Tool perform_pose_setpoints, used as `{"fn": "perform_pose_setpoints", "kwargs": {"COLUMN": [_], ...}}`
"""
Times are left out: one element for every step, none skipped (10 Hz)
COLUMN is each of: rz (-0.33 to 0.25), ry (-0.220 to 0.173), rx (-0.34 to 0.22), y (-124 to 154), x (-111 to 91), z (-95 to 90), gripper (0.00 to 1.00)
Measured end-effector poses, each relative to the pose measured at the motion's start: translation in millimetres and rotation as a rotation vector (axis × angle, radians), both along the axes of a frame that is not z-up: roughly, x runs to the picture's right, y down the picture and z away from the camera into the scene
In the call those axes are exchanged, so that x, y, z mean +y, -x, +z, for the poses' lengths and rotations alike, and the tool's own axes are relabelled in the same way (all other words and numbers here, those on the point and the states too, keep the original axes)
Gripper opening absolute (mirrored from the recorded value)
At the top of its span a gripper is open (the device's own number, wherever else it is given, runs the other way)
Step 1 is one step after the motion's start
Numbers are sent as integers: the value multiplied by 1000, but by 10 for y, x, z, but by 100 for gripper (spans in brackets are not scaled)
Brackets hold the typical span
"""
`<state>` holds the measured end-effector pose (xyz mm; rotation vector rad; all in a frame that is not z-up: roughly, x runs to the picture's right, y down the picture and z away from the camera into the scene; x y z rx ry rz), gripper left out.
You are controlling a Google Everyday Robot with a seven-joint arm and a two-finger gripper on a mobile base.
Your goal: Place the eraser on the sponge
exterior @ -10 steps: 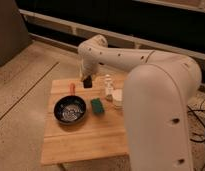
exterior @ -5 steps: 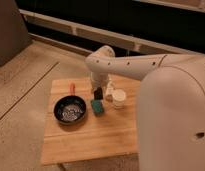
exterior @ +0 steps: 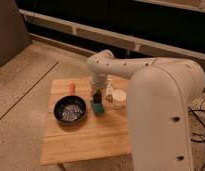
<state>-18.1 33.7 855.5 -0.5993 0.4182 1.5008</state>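
Note:
On the wooden table (exterior: 86,137) a flat green sponge (exterior: 98,108) lies just right of the black pan. My gripper (exterior: 97,96) comes down from the white arm and hangs directly over the sponge's far end. A small dark block, the eraser (exterior: 97,98), sits at the gripper's tip, and the gripper is shut on it. I cannot make out whether the eraser's lower edge and the sponge's top touch.
A round black pan (exterior: 70,110) with an orange handle (exterior: 72,89) stands to the left of the sponge. To the right of the gripper are a white cup (exterior: 119,98) and a small pale bottle (exterior: 109,90). My large white arm body (exterior: 166,115) covers the table's right side.
The gripper has moved from near the pan's handle at the back rightward and forward to above the sponge, then sunk a little lower, carrying the dark eraser.

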Motion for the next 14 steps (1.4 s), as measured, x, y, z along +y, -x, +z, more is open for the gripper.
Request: {"fn": "perform_pose_setpoints", "kwargs": {"rz": [12,17,21,19,12,10,11,12,15,20,28,42,47,52], "ry": [9,12,9,6,2,-1,-3,-5,-6,-8,-6,3,10,21], "rx": [-6,-11,-17,-20,-20,-17,-13,-9,-5,2,7,17,22,33], "y": [1,6,20,32,50,78,94,114,139,149,141,117,104,83], "x": [3,6,12,33,72,116,174,227,295,366,418,501,547,619], "z": [50,82,113,133,153,167,183,196,213,230,249,280,293,310], "gripper": [0,0,0,0,0,0,0,0,0,0,0,0,0,0]}}
